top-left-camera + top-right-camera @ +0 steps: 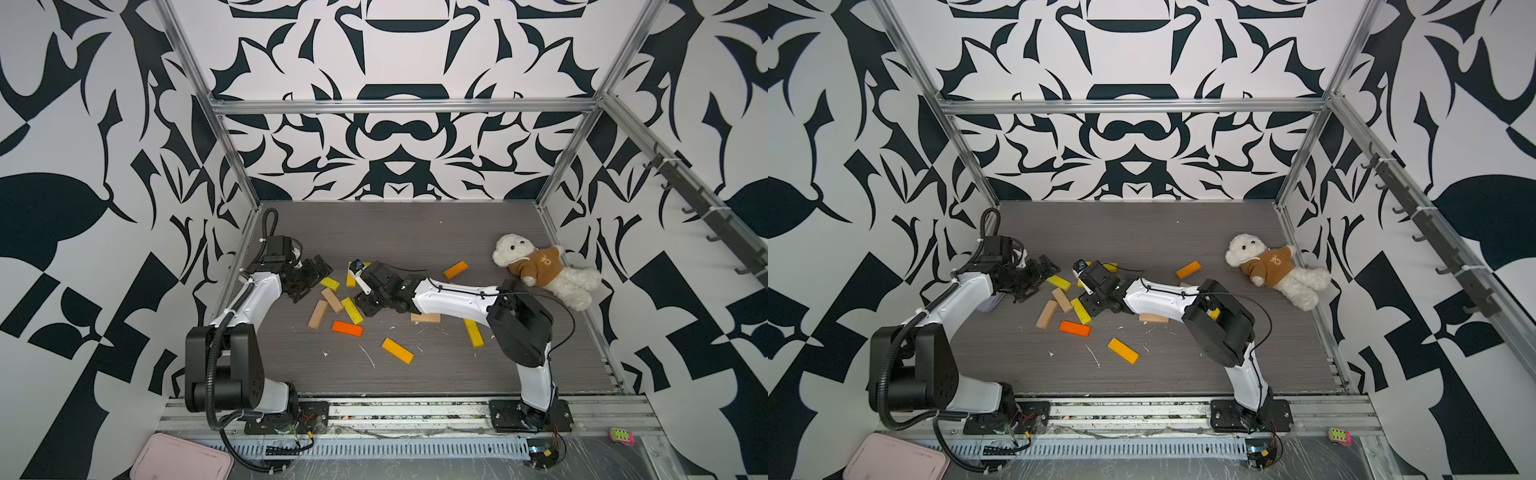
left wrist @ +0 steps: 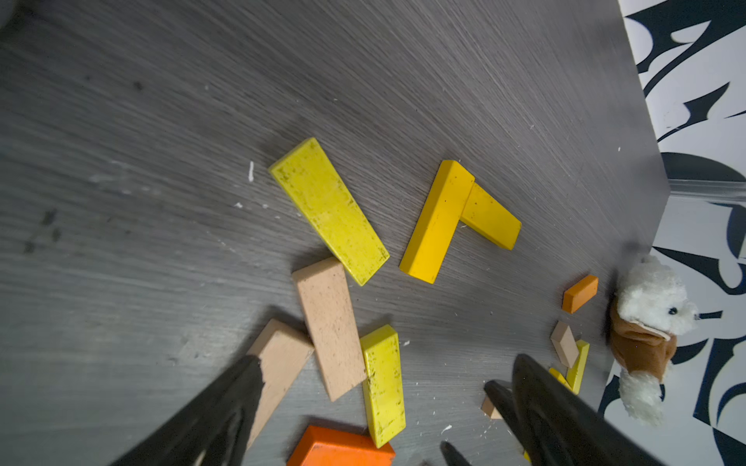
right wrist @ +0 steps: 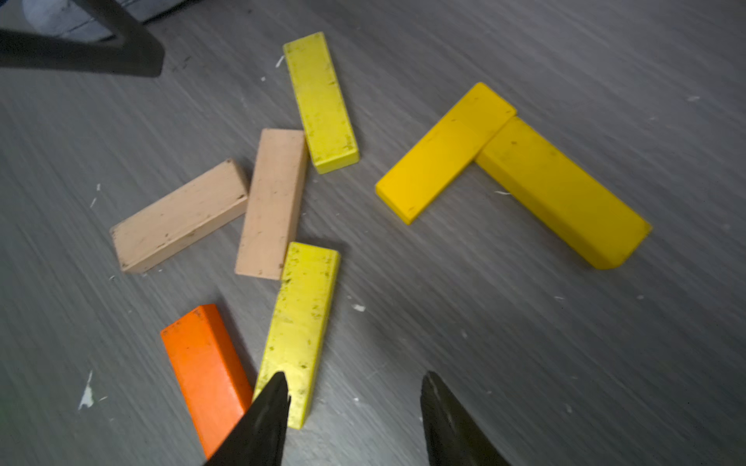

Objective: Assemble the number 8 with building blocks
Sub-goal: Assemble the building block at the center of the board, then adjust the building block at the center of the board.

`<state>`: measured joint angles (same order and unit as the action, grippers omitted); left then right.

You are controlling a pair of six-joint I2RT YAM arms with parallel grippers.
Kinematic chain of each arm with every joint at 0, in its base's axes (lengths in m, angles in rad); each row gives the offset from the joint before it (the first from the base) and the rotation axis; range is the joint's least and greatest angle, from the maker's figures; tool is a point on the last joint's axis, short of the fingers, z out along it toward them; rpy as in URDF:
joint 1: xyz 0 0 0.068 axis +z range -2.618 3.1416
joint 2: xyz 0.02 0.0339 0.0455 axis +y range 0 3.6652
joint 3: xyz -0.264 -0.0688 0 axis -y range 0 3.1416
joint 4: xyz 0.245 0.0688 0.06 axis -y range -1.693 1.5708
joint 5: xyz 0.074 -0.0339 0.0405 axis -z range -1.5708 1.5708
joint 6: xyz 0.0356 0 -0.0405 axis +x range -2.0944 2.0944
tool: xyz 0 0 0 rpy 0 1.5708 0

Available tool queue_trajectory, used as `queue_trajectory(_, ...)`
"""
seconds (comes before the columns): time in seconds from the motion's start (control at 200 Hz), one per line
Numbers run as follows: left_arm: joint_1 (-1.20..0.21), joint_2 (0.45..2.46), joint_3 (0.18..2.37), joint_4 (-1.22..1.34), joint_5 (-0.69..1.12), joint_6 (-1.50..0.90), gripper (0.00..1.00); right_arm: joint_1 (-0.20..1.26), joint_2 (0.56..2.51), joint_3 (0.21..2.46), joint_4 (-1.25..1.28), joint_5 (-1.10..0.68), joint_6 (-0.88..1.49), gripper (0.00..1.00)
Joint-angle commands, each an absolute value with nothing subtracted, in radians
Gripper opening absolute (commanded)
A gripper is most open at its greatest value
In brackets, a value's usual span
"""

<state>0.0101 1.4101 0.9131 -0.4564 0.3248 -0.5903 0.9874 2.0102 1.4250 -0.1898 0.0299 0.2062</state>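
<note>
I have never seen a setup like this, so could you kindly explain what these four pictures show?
Two robot arms stand at a grey table. Two pictures look down from overhead, nearly alike; the other two come from cameras on each arm's wrist. Scattered on the table lie wooden blocks, yellow, orange and tan, meant to form an 8; a teddy bear lies at the side. The left gripper and right gripper both stand open above the blocks, holding nothing.
</note>
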Motion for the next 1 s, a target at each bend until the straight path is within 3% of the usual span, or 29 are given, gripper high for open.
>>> queue_trajectory(0.0,0.025,1.345,0.873,-0.454,0.35,-0.611,0.99,1.01,2.036,1.488,-0.213,0.04,0.2,0.53)
queue_trajectory(0.595,0.082,1.283,0.793,-0.426,0.374,-0.609,0.99,1.051,2.172,1.615,-0.291,0.072,0.177,0.42)
queue_trajectory(0.995,0.081,1.291,0.795,-0.405,0.407,-0.571,0.99,1.02,2.054,1.447,-0.263,0.064,0.1,0.3)
